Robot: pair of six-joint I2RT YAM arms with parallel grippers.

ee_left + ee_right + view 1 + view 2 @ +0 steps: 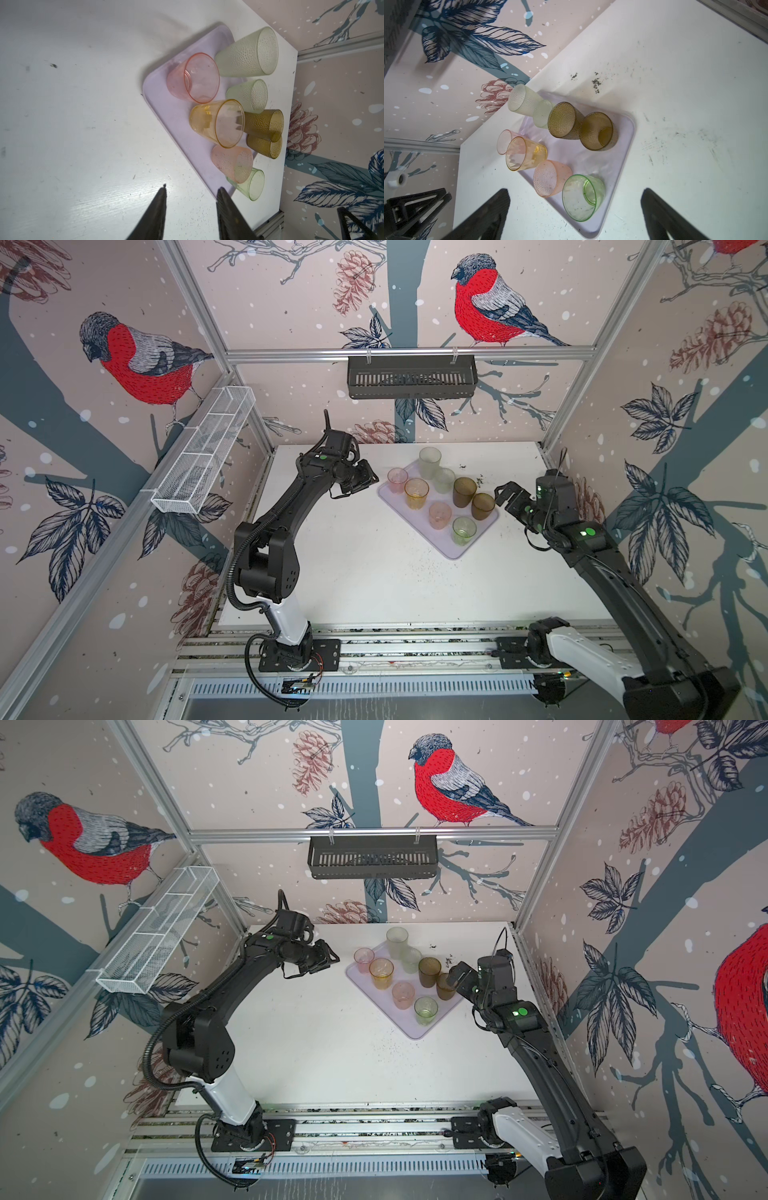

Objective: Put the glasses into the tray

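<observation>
8 glasses (416, 492) in tray (449, 548): light, slick, probably plastic; grip across rim. My left gripper (192, 187) part-open, right gripper (575, 190) wide, both empty.

Eight glasses (464, 491) stand upright on the tray (446, 548). The tray lies on the table (353, 572), right of centre and toward the rear. The left gripper (368, 477) hangs left of the tray, and the right gripper (501, 492) hangs right of it.

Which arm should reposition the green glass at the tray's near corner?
Right: the right gripper stands wide open with the green glass straight ahead, unblocked; from the left gripper, narrower, the dimpled pink glass partly hides it.
</observation>
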